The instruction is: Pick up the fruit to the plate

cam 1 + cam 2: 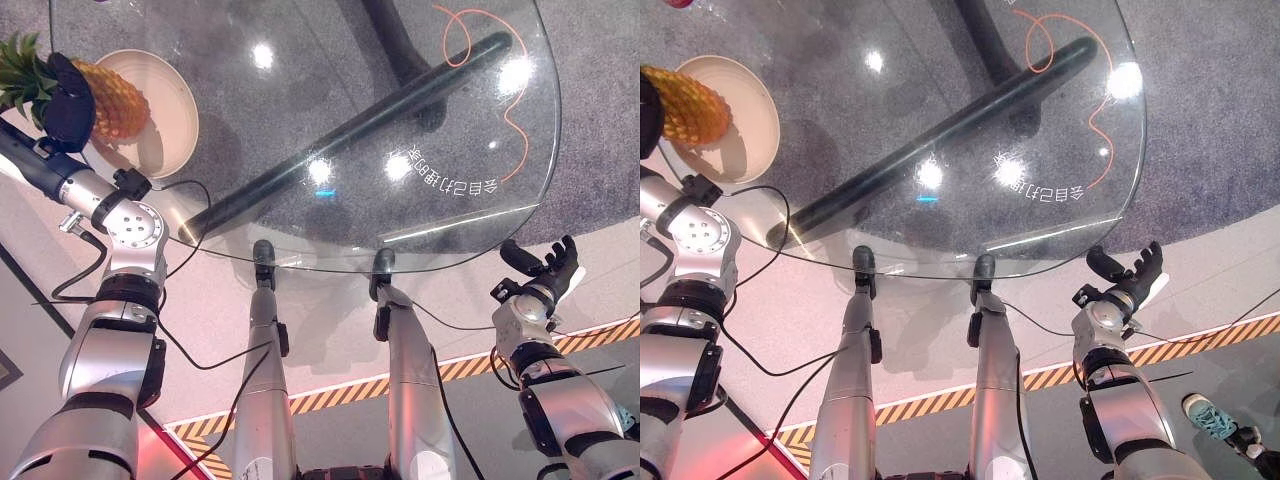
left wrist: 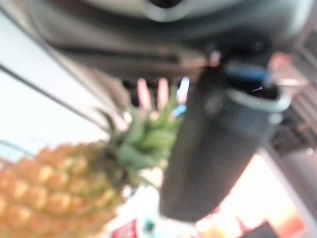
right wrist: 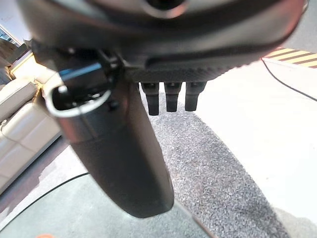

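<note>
A pineapple (image 1: 115,100) with a green crown lies tilted over the cream plate (image 1: 168,95) at the far left of the glass table. My left hand (image 1: 66,100) is spread around it at the crown end, with the thumb (image 2: 213,148) beside the leaves (image 2: 143,139). I cannot tell whether the fruit rests on the plate or hangs just above it. My right hand (image 1: 545,265) hovers off the table's near right edge, fingers straight and holding nothing; its thumb (image 3: 119,158) shows close up.
The round glass table (image 1: 400,120) lets its dark base bar (image 1: 350,140) and the grey carpet show through, and has an orange line printed on it. Yellow-black floor tape (image 1: 400,380) runs below the table. A person's shoe (image 1: 1210,415) stands at the lower right.
</note>
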Tool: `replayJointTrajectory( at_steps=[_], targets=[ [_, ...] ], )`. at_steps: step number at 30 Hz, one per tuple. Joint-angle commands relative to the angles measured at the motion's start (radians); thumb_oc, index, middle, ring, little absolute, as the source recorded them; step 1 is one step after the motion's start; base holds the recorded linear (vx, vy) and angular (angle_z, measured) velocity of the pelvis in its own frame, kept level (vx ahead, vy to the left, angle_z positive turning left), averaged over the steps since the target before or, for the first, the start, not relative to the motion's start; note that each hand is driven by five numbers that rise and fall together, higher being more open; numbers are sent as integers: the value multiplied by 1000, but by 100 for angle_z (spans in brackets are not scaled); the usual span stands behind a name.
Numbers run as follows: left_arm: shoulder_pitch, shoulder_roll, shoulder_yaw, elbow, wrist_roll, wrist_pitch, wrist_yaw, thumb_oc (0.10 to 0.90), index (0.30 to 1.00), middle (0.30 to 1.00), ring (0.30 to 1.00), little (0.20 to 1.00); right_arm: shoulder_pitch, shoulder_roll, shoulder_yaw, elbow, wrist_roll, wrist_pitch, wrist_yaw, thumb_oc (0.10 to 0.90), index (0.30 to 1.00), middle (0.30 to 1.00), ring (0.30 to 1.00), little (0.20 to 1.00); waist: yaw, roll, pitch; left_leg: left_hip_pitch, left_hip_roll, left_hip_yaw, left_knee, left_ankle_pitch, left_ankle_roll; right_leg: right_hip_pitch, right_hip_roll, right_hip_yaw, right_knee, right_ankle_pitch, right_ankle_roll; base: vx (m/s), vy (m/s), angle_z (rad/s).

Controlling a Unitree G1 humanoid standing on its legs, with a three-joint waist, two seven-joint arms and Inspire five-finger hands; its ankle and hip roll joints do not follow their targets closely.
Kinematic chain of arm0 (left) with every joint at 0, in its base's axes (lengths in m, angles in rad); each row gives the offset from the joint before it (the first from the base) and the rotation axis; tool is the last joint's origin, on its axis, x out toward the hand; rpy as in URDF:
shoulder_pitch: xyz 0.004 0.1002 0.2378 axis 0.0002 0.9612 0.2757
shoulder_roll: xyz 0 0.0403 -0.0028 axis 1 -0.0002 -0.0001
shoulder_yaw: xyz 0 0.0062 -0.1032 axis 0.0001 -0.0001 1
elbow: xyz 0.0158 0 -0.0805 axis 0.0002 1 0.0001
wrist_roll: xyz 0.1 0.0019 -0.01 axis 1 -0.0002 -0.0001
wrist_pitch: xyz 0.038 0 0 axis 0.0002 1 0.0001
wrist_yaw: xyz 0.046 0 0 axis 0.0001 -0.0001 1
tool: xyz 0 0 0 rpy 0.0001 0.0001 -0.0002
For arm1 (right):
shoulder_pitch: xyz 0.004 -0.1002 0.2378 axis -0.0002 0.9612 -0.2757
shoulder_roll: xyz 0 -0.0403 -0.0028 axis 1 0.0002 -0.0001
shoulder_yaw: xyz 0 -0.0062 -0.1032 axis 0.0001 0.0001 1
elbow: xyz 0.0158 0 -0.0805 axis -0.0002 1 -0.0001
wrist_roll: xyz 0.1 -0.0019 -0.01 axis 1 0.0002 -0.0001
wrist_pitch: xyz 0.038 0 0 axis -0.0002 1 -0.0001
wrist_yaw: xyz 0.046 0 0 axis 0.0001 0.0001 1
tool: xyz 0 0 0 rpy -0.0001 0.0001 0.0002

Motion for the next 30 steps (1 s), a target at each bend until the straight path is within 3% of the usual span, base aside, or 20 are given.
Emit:
replayJointTrajectory(
  at_steps=[1, 9, 17, 26, 30],
  targets=[
    [-24, 25, 73, -36, 35, -107, -8, 800, 900, 900, 900, 900, 66, -16, -24, -32, -21, -76, -57, 800, 900, 900, 900, 900, 33, -45, -23, 43, -69, 38, 163, -194, 37, 164, 64, -16, -202, 54, -6, -41, -22, 1],
    [33, 12, 74, -68, 80, -118, -41, 800, 900, 900, 900, 900, 85, -9, -38, -33, -20, -68, -56, 800, 900, 900, 900, 900, 42, -48, -23, 104, -73, 41, 127, -179, 36, 230, 60, -16, -236, 72, 0, -4, -3, 0],
    [123, -15, 84, -130, 90, -127, -64, 800, 900, 900, 900, 900, 144, 7, -67, -37, -31, -70, -64, 800, 900, 900, 900, 900, 56, -36, -23, 229, -81, 46, 56, -163, 38, 351, 46, -15, -290, 87, 14, 0, 0, 0],
    [244, -57, 106, -133, 58, -92, -132, 800, 900, 900, 900, 900, 226, 20, -105, -36, -41, -28, -34, 800, 900, 900, 900, 900, 64, -31, -95, 343, -86, 46, -5, -159, 42, 461, 30, -12, -340, 92, 20, 42, -1, -1],
    [339, -82, 122, -130, 18, -50, -218, 800, 900, 900, 900, 900, 317, 21, -130, -7, -64, 31, 62, 800, 900, 900, 900, 900, 67, -23, -148, 425, -77, 63, -65, -151, 43, 541, 19, -15, -383, 99, 29, 96, 22, 1]
  ],
)
